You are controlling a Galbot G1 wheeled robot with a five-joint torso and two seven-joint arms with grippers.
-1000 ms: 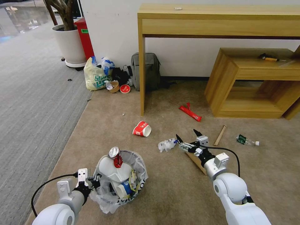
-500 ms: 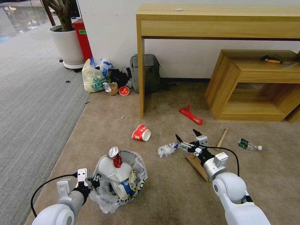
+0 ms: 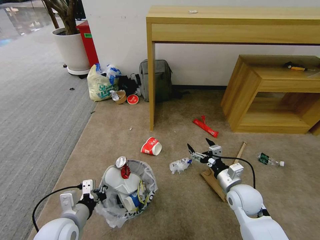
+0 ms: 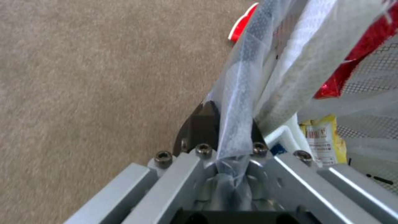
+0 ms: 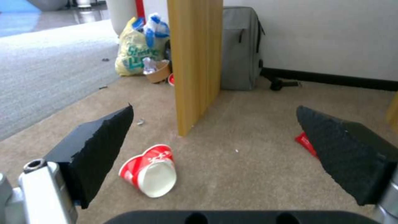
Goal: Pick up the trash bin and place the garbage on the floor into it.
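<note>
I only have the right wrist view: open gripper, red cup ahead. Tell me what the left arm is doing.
Observer: The left gripper is shut on the bag-lined rim of the trash bin, at the robot's left.
Operator: Report what's nearest my right gripper.
Observer: A crumpled white wrapper lies just left of the right gripper, nearer than the red cup.
Operator: Give me its right side.
Observer: A wooden stick and a small bottle lie there on the floor.

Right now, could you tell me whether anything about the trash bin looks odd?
Yes: the trash bin is overfilled. A crushed red can perches on white slippers above the rim, likely to fall. The left gripper clamps the bag-lined rim.
</note>
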